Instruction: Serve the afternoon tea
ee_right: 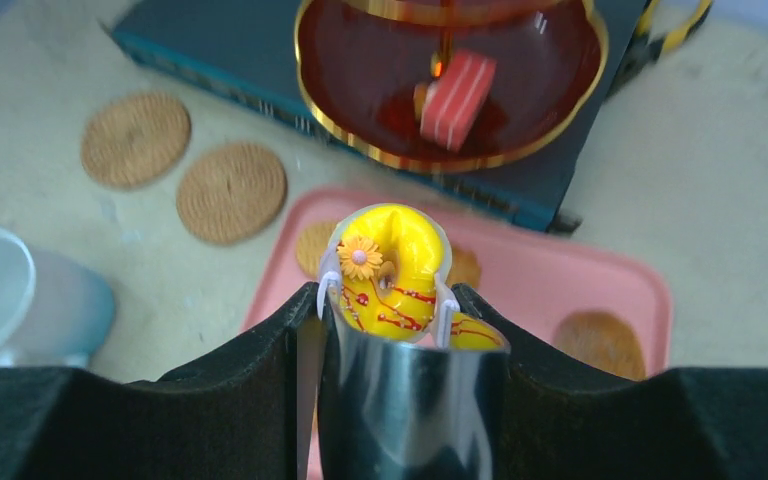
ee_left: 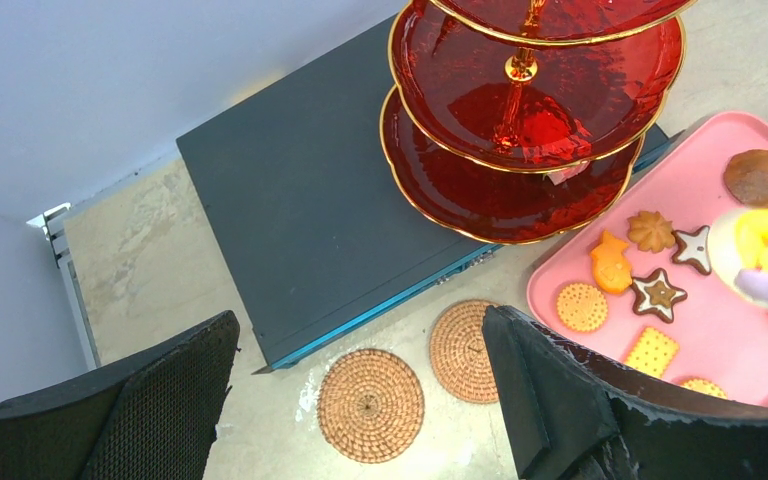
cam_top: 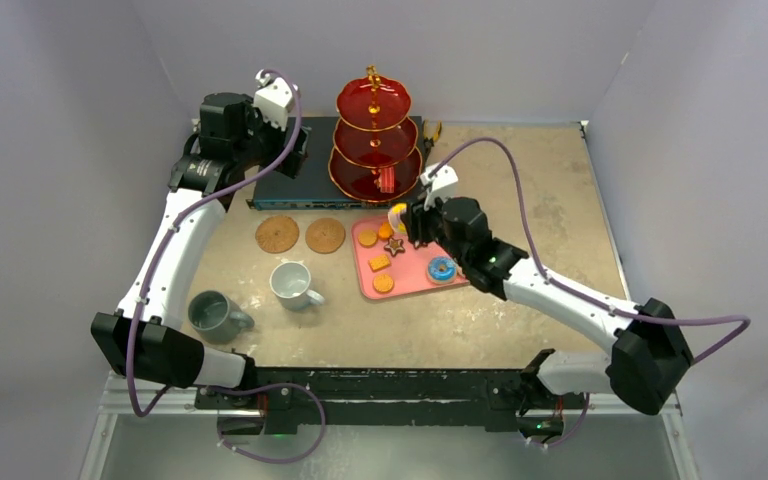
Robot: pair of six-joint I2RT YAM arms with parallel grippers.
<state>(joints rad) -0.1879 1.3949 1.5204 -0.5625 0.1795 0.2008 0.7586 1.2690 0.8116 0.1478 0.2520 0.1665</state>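
Observation:
The red three-tier stand [cam_top: 373, 140] with a gold handle stands on the dark box at the back; a red striped cake [ee_right: 457, 98] lies on its bottom tier. My right gripper [ee_right: 388, 300] is shut on shiny metal tongs [ee_right: 410, 390], which pinch a yellow doughnut [ee_right: 392, 262] above the pink tray's far end, just in front of the stand. Several toy pastries, one a blue doughnut [cam_top: 441, 268], lie on the tray. Two cork coasters [cam_top: 277, 233] [cam_top: 325, 235] lie left of it. The white mug [cam_top: 291, 284] and grey mug [cam_top: 213, 314] stand nearer. My left gripper [ee_left: 360, 340] is open and empty, raised at back left.
The pink tray [cam_top: 415, 285] lies at the middle of the table. The flat dark blue-grey box [cam_top: 280, 185] sits at the back under the stand. Grey walls close in on the left, back and right. The right arm's purple cable arcs over the table's right half.

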